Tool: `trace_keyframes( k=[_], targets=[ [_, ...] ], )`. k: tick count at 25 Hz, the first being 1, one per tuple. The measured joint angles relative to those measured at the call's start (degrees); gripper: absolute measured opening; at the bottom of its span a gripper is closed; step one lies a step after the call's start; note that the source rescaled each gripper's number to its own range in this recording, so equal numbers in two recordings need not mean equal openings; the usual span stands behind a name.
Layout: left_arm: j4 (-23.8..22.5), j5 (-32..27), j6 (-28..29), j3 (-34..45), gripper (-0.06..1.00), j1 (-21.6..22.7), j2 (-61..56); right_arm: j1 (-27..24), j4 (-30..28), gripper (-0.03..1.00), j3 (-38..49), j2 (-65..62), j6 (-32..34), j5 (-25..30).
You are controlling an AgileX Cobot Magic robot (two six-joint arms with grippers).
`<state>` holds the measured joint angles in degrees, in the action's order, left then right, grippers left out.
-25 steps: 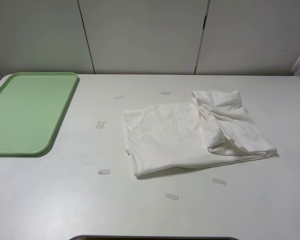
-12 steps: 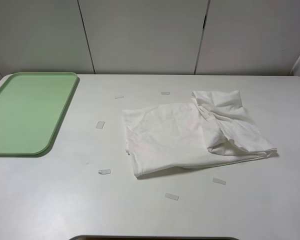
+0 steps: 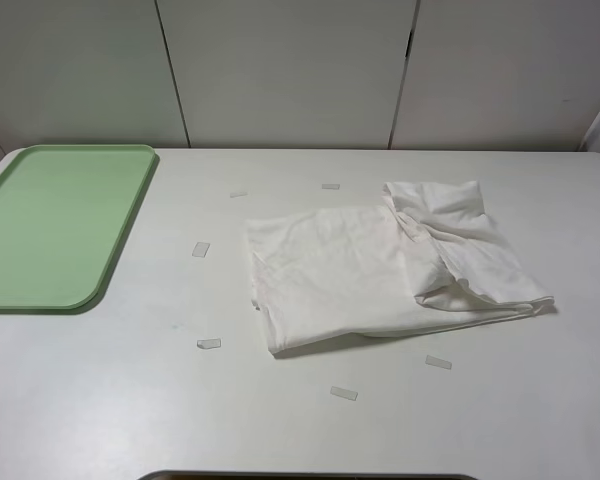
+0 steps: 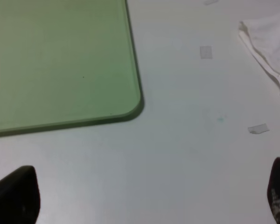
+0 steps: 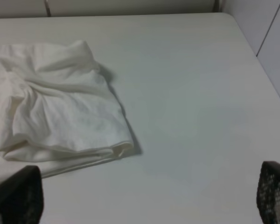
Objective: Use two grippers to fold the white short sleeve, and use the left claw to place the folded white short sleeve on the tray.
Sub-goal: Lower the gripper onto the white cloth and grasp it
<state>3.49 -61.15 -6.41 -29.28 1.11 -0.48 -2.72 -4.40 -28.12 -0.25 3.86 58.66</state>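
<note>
The white short sleeve (image 3: 380, 265) lies crumpled and partly folded on the white table, right of centre; its hemmed edge shows in the left wrist view (image 4: 266, 51) and its bunched right part in the right wrist view (image 5: 60, 102). The pale green tray (image 3: 55, 225) rests at the table's left, also seen close up in the left wrist view (image 4: 56, 60). Neither arm appears in the exterior high view. My left gripper (image 4: 149, 198) hangs open over bare table near the tray's corner. My right gripper (image 5: 149, 198) is open too, above bare table beside the shirt. Both hold nothing.
Several small clear strips lie scattered around the shirt, such as one (image 3: 209, 343) at its front left and another (image 3: 344, 393) in front. The table's right edge (image 5: 256, 56) runs close to a wall. A dark object's edge (image 3: 310, 476) shows at the table's front.
</note>
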Motion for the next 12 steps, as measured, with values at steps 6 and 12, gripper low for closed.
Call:
trace_keyframes(
  k=[6, 12],
  targets=[
    [0.7, -0.3, 5.0, -2.1, 0.97, 0.0, 6.6, 0.0, 0.0, 1.00, 0.0, 0.0, 0.0, 0.0],
    [0.7, -0.2, 7.5, -7.0, 0.97, 0.0, 19.0, 0.0, 0.0, 1.00, 0.0, 0.0, 0.0, 0.0]
  ],
)
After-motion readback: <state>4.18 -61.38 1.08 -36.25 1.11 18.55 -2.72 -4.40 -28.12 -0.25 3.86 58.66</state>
